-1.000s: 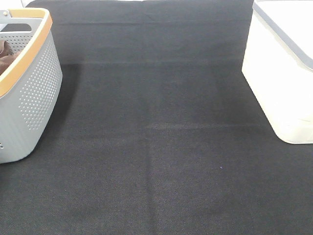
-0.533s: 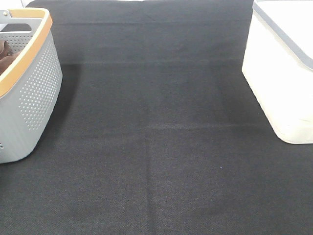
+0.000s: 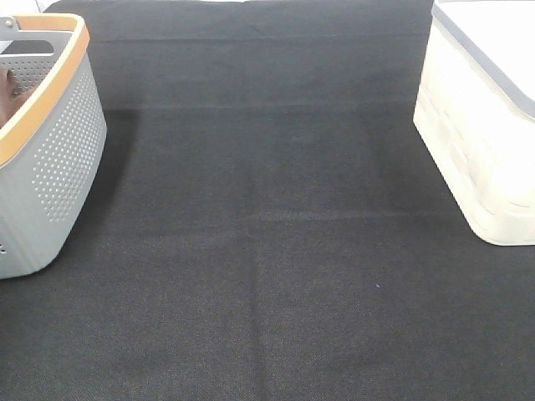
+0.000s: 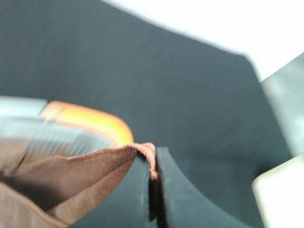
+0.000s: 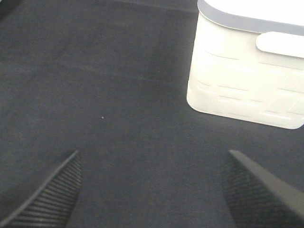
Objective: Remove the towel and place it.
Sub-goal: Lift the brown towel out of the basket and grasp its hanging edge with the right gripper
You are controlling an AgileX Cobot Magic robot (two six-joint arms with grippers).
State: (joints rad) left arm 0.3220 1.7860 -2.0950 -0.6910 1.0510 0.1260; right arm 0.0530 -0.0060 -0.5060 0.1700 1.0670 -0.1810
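Note:
The reddish-brown towel (image 4: 61, 175) hangs from my left gripper (image 4: 153, 166), whose two dark fingers are pressed together on its stitched edge, just beyond the orange rim of the grey basket (image 4: 90, 121). In the exterior high view a sliver of the towel (image 3: 7, 92) shows inside the grey perforated basket (image 3: 58, 159) at the far left; neither gripper shows there. My right gripper (image 5: 152, 190) is open and empty, its fingers spread wide above the black mat.
A white lidded bin (image 3: 485, 125) stands at the right edge of the black mat (image 3: 267, 251); it also shows in the right wrist view (image 5: 247, 71). The basket stands at the left edge.
The bit of towel seen in the basket has shifted slightly, standing higher against the left edge. Nothing else has moved.

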